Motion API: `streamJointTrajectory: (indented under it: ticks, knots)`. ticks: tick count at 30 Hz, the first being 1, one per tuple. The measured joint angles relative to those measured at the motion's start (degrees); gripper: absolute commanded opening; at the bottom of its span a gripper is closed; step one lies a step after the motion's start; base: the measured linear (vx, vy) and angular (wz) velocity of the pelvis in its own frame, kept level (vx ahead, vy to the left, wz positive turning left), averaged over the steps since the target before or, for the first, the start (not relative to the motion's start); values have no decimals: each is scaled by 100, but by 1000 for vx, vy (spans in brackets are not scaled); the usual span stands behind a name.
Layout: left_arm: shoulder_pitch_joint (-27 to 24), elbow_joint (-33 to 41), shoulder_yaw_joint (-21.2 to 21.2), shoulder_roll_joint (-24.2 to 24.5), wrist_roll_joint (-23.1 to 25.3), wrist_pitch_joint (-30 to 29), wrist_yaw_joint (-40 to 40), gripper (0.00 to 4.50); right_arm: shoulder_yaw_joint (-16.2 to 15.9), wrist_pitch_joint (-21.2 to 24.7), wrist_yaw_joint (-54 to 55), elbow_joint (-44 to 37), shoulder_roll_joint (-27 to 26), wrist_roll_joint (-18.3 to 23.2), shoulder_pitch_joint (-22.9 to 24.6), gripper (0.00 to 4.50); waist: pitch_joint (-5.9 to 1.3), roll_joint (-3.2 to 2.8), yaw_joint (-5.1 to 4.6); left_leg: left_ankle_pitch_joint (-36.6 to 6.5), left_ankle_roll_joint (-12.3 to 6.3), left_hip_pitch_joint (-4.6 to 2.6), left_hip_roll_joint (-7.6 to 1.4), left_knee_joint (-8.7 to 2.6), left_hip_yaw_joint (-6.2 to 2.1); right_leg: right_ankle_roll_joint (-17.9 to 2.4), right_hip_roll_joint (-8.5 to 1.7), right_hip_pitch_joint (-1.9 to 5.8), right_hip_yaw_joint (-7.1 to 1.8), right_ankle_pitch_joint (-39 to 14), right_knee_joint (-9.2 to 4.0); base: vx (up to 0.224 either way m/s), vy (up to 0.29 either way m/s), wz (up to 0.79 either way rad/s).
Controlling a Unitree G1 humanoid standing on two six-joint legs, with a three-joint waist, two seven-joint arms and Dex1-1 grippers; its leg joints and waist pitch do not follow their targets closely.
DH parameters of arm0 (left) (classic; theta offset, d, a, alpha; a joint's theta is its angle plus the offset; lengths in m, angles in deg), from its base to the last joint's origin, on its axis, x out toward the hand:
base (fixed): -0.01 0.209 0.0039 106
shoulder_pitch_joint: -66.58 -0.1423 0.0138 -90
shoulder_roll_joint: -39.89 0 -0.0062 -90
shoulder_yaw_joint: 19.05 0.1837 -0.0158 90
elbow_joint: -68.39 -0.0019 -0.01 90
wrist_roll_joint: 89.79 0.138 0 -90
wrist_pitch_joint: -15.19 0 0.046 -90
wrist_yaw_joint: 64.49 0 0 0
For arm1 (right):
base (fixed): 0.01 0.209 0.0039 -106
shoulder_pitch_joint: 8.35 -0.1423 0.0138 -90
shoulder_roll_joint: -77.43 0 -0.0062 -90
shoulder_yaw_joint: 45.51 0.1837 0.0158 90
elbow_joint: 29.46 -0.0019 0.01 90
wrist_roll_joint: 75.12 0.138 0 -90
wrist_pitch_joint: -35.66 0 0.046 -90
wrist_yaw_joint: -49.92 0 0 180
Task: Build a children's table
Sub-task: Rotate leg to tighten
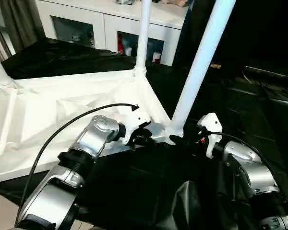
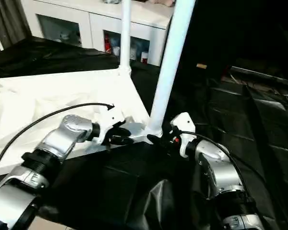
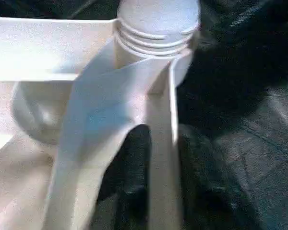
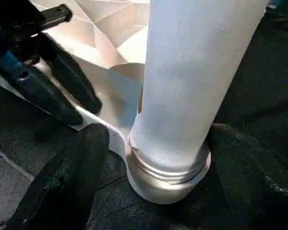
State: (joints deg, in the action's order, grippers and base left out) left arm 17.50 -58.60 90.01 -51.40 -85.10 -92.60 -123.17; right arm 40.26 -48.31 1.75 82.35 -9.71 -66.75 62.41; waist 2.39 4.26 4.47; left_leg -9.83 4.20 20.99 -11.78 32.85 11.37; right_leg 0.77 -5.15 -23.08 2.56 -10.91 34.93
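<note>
Tabletop flipped ribs-up on black sheeting so sockets face upward, near leg upright between parted fingers of right gripper, left gripper pinching rim alongside, steadying, fingers narrowly apart.

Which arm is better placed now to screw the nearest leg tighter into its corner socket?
Probably the right: the right gripper straddles the nearest leg at its base, while the left gripper sits at the tabletop's rim.
</note>
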Motion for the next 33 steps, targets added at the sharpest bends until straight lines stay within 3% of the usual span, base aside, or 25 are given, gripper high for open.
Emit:
streamJointTrajectory:
  ticks: [2, 5, 6, 8, 10, 12, 15, 26, 27, 32, 33]
  knots:
    - [-14, 51, 4, 38, 0, -59, -46, 66, -43, -5, -32, 38, 11, -20, -53, 356, 1, 2, -25, 0, 0, 0, 0, 0, 0, 0, 1, -2, -1, 0, 0, 0, 0, 0]
    - [-82, 204, 60, 121, -9, -85, -278, 73, -100, -74, -121, 85, 53, -83, -99, 356, 0, 3, -56, -1, 0, 0, 0, -1, 0, 0, 1, -4, 0, -2, -1, 0, 0, 0]
    - [-116, 270, 87, 168, -19, -85, -351, 35, -131, -119, -147, 86, 71, -107, -102, 356, 0, 4, -70, -1, 0, 1, -1, -2, 0, -1, 2, -5, 0, -3, -1, 0, 0, 0]
    - [-243, 481, 119, 308, -60, -34, -548, 22, -198, -175, -249, 90, 118, -131, -115, 356, -1, 6, -105, -2, 0, 0, -1, -7, 2, -3, 2, -7, 0, -8, -1, 0, 0, 0]
    - [-411, 734, 140, 474, -127, 80, -796, 32, -324, -175, -403, 144, 163, -167, -111, 356, 0, 6, -90, -1, 0, 1, -2, -17, 1, -7, 3, -8, 3, -13, -3, 0, 0, 0]
    - [-496, 890, 193, 540, -174, 118, -1035, 6, -428, -173, -577, 154, 164, -176, -112, 356, 3, 2, -42, -1, 1, 3, -3, -19, 2, -8, 3, -9, 5, -16, -2, 0, 0, 0]
    - [-553, 997, 225, 567, -177, 159, -1134, 3, -535, -160, -840, 127, 222, -173, -107, 356, 3, 4, 67, -1, 0, 4, 1, -14, 9, -8, -4, -6, 1, -16, -3, 0, 0, 0]
    - [-692, 1217, 215, 706, -234, 169, -1248, 3, -543, -101, -1197, 86, 323, 1, -84, 356, 4, 18, 65, -1, 0, 1, -1, -13, 12, -7, -4, -6, 1, -16, 1, 0, 0, 0]
    - [-700, 1227, 215, 717, -239, 170, -1256, 0, -543, -98, -1214, 86, 323, 12, -81, 328, 4, 18, 63, -1, 0, 0, -1, -13, 12, -7, -4, -6, 1, -16, 1, 0, 0, 0]
    - [-739, 1278, 213, 764, -262, 167, -1323, 0, -517, 11, -1239, 69, 300, 125, -47, 308, 3, 19, 65, 0, 0, 0, -1, -13, 12, -7, -4, -6, 1, -16, 2, 0, 0, 0]
    - [-746, 1288, 213, 769, -264, 163, -1331, 0, -514, 12, -1240, 69, 292, 136, -39, 288, 3, 19, 62, 0, 0, 0, -1, -13, 12, -7, -4, -6, 1, -16, 2, 0, 0, 0]
